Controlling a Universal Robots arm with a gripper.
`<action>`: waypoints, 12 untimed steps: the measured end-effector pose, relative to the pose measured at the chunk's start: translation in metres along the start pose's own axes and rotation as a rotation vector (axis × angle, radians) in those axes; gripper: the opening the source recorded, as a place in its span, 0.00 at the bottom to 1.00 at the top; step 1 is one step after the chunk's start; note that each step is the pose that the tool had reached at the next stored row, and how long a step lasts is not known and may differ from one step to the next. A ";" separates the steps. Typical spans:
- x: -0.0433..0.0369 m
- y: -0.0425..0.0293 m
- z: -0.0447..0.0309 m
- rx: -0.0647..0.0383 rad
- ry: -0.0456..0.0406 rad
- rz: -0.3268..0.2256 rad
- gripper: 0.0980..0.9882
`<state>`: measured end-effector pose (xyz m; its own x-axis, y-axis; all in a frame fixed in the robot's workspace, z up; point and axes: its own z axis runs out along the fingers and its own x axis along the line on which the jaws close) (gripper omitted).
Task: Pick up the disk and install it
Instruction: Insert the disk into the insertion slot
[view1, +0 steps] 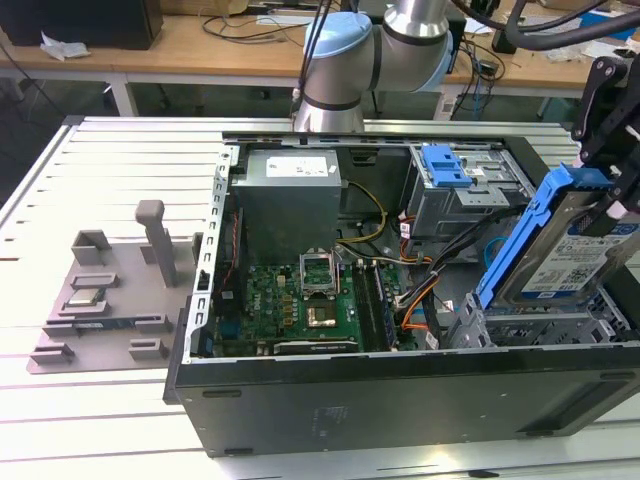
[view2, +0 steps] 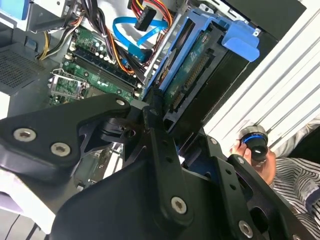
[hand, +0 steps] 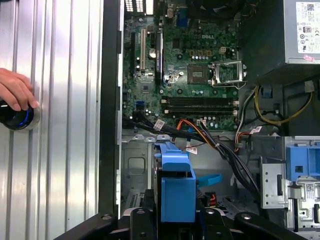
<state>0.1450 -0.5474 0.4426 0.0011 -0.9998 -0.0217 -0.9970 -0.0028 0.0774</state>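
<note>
The disk (view1: 565, 255) is a silver drive with a white-and-blue label and blue side rails. It hangs tilted on edge over the drive cage (view1: 540, 325) at the open computer case's end on the exterior view's right. My black gripper (view1: 618, 190) is shut on its upper end. In the second wrist view the disk (view2: 192, 70) runs edge-on away from the gripper (view2: 159, 107), with its connector side showing. In the first wrist view the blue rail of the disk (hand: 176, 187) stands up between the fingers (hand: 142, 220), above the case floor.
The open case (view1: 400, 400) holds a motherboard (view1: 290, 300), a grey power supply (view1: 290, 190), loose cables (view1: 420, 290) and a second blue carrier (view1: 445, 165) in a bay. A grey fixture (view1: 110, 300) lies on the exterior view's left. A person's hand (hand: 15, 90) rests on a blue-ringed knob (hand: 17, 117).
</note>
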 end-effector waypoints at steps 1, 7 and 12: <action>0.0001 -0.0004 0.0045 0.000 -0.0005 0.000 0.30; 0.0007 -0.0010 0.0296 0.000 -0.0005 0.000 0.30; 0.0010 -0.0023 0.0474 0.000 -0.0004 0.000 0.30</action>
<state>0.1436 -0.5474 0.3952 0.0010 -0.9998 -0.0221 -0.9970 -0.0027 0.0774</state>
